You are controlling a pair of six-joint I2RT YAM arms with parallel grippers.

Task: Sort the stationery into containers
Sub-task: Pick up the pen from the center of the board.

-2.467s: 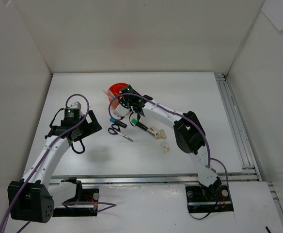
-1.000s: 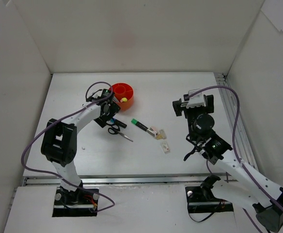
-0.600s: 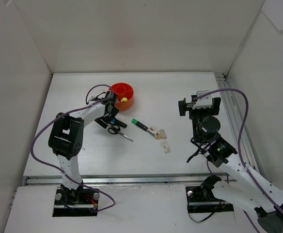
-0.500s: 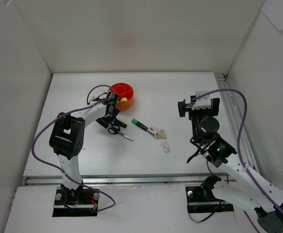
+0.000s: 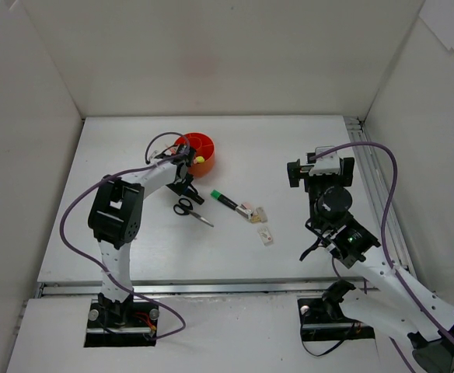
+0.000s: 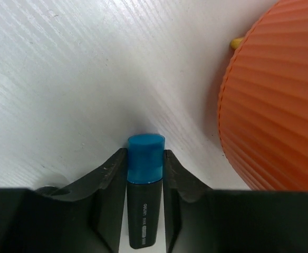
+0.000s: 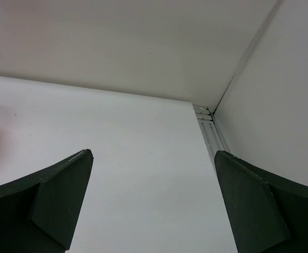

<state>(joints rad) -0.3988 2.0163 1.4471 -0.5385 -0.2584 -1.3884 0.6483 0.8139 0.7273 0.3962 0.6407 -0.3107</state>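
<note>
Fingers of left arm [image 6: 104,184] around blue highlighter [image 6: 145,174] beside orange organiser [image 6: 275,105]; right fingers [image 7: 54,195] wide.

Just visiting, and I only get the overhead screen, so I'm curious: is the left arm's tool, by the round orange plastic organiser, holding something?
Observer: Yes. The left wrist view shows the left tool shut on a black highlighter with a blue cap.
Operator: Is it over its target?
Observer: No. The round ribbed orange plastic organiser stands beside the cap, apart from it.
Operator: And the other arm?
Observer: The right tool is open, with nothing in it.
</note>
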